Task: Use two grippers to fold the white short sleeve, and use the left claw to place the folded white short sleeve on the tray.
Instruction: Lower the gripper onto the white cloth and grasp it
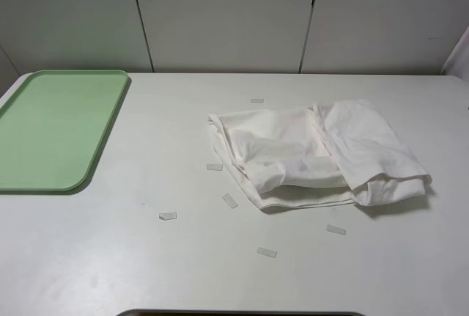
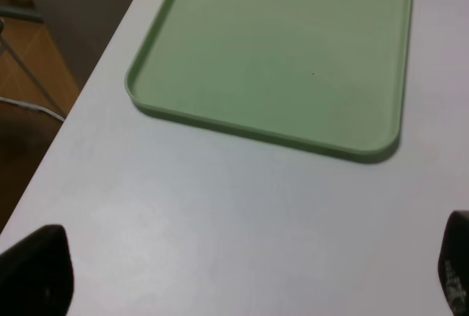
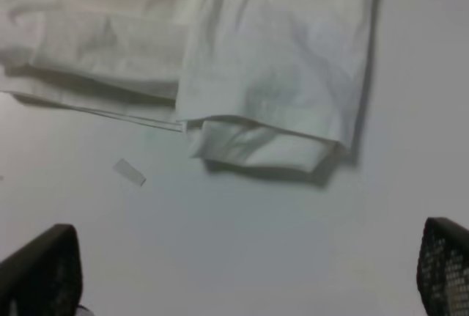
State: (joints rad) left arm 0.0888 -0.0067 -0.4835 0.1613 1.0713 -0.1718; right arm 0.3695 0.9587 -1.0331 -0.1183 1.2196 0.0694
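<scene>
The white short sleeve (image 1: 315, 151) lay in a rumpled, partly folded heap on the table (image 1: 132, 265), right of the middle and well apart from the tray (image 1: 51, 125) at the far left edge. Small pale tape strips (image 1: 168, 216) lay scattered on the table around its near side. The left gripper (image 2: 245, 272) hung spread wide over bare table near one short end of the tray, holding nothing. The right gripper (image 3: 242, 272) was likewise spread wide and empty above the table, near a folded corner of the white short sleeve.

My high camera overlooks the table (image 1: 110, 257); wrist cameras sit closer (left shares its tray (image 2: 264, 131), right its shirt (image 3: 278, 52)).
</scene>
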